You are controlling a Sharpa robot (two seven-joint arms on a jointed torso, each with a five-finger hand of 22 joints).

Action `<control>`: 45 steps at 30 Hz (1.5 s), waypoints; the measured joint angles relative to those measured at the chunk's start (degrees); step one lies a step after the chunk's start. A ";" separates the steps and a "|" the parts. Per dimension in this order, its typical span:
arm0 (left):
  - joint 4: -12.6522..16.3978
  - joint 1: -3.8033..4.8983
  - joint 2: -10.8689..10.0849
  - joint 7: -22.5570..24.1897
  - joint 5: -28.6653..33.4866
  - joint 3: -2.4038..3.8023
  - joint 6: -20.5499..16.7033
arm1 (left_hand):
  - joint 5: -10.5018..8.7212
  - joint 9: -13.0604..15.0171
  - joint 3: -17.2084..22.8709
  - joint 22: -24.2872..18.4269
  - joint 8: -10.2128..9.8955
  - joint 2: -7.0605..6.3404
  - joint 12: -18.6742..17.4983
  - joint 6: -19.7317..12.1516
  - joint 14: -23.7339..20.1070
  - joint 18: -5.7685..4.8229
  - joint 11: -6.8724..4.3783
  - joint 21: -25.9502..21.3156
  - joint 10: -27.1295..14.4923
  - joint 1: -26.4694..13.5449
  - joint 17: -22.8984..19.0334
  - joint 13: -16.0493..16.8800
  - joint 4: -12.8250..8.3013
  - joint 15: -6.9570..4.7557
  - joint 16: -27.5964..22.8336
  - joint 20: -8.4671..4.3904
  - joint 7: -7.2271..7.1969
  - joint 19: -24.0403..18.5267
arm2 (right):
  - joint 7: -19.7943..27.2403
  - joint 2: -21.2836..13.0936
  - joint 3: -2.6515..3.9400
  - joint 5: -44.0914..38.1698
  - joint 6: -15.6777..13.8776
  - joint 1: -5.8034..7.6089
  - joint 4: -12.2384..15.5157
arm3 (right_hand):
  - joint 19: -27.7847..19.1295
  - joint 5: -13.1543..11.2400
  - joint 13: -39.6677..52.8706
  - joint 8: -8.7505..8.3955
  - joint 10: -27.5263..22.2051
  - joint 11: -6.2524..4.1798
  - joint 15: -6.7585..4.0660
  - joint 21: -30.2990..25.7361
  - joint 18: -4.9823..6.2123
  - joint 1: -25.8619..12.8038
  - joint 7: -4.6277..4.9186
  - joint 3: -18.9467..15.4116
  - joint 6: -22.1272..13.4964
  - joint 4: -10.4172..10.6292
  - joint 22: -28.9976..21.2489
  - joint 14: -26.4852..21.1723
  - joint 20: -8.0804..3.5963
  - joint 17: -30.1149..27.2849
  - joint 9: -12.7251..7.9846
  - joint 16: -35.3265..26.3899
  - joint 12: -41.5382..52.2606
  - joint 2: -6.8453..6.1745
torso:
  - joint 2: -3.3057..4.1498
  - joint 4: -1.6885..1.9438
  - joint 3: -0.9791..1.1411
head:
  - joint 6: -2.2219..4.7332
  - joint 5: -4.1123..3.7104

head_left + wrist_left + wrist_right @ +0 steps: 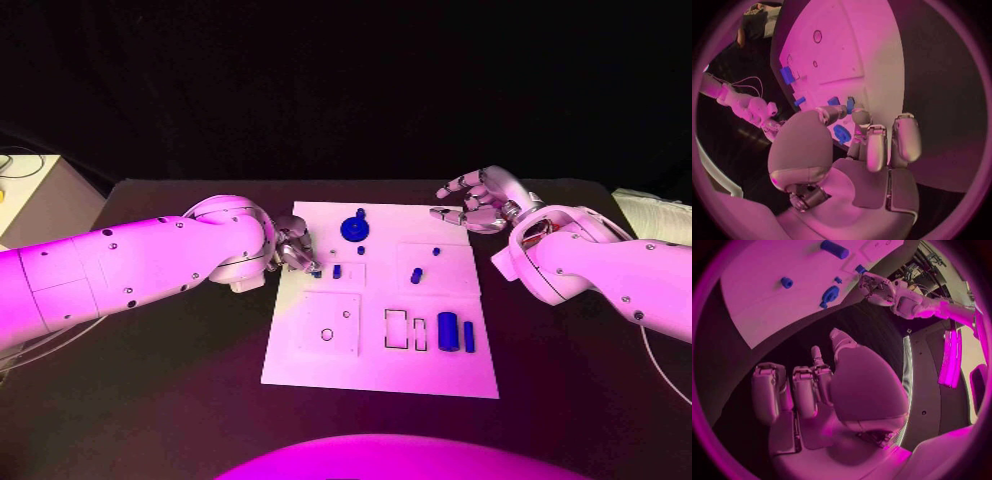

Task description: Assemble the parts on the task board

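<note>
The white task board (378, 365) lies mid-table with blue parts on it. A round disc (353, 229) sits at its far end, with a small peg (361, 250) just nearer. A short part (336, 271) stands near the left edge and another peg (415, 275) to its right. Two cylinders (447, 332) stand near the front right. My left hand (296, 245) hovers at the board's left edge, its fingertips (861, 116) close beside the short part (850, 104), with a small blue part gripped. My right hand (483, 200) hangs over the far right corner, fingers apart and empty.
Raised square plates with slots and a round hole (327, 335) cover the board's near half. A pale box (36, 195) stands off the table's left side and a white stack (656, 210) at the far right. Black table (173, 400) surrounds the board.
</note>
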 measured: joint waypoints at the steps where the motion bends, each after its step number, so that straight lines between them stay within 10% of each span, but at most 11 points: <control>1: 0.02 0.00 0.00 -0.03 0.00 0.00 0.04 | 0.00 0.00 0.00 0.00 0.00 0.00 0.00 0.00 0.00 0.00 0.00 0.00 0.00 0.00 0.00 0.00 0.00 0.00 0.00 0.00 0.00 0.00 | 0.00 0.00 0.00 0.00 0.00 0.00 0.00 | 0.00 0.00 0.00 0.00 0.00 0.00 0.00 0.00 0.00 0.00 0.00 0.00 0.00 0.00 0.00 0.00 0.00 0.00 0.00 0.00 0.00 0.00 | 0.01 0.00 0.01 | 0.00 0.00; 28: -0.09 -0.37 0.15 -0.25 -0.08 0.17 0.21 | 0.20 -0.01 0.17 -0.01 0.25 -0.26 0.38 0.84 0.00 0.00 -0.11 0.00 0.76 -1.61 0.00 0.42 0.16 0.00 0.00 0.00 -0.26 -0.01 | 0.02 -0.03 0.00 0.03 0.07 -0.13 -0.07 | 0.00 0.35 0.04 0.00 0.00 0.00 0.00 0.00 0.00 -0.22 0.00 0.00 0.00 0.00 0.00 0.00 0.00 0.00 0.00 0.00 0.00 -0.23 | 0.04 -0.03 0.03 | -0.26 -0.20; 45: -0.38 -0.43 0.37 -0.35 0.17 0.16 0.06 | -0.63 -0.38 3.71 0.11 0.31 -0.60 0.38 1.83 0.00 0.00 -0.63 0.00 1.65 -5.13 0.00 0.62 -4.78 -0.41 0.23 -0.21 -1.05 0.20 | 0.04 -0.04 0.00 0.04 0.08 -0.17 -0.11 | 0.00 0.34 0.02 0.00 0.00 0.00 0.00 -0.21 0.00 -0.53 0.00 0.00 0.00 0.00 0.03 0.00 0.00 0.00 0.00 0.00 0.00 0.08 | 0.03 -0.03 0.03 | -0.42 -0.29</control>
